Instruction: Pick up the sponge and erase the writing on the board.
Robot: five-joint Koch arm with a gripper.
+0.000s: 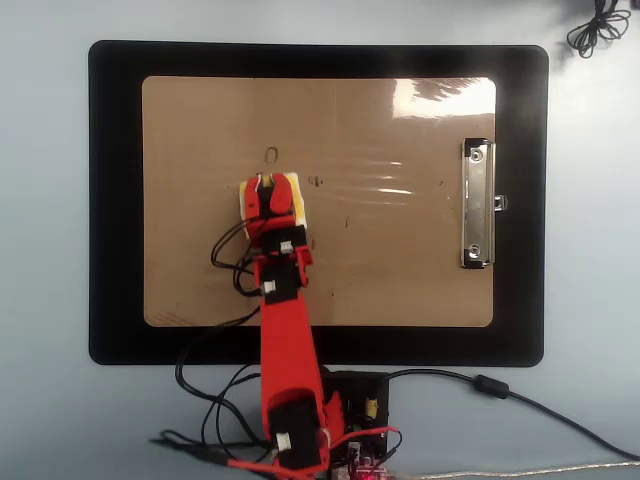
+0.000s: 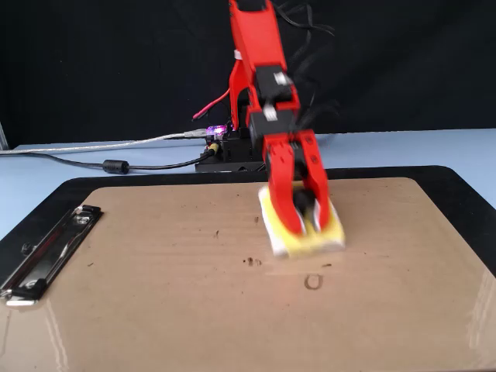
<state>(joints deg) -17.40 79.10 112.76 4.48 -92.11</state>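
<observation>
Arm: we reach our red arm (image 1: 285, 340) from the near edge of the board, slanting over its middle.
Gripper: our gripper (image 2: 302, 225) points down, its 2 jaws clamped on the sponge's knob.
Sharpness: motion-blurred in the fixed view.

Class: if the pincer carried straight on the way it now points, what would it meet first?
The pincer points down, shut on the sponge, so probably the board directly beneath; whether the sponge touches it already is unclear.
</observation>
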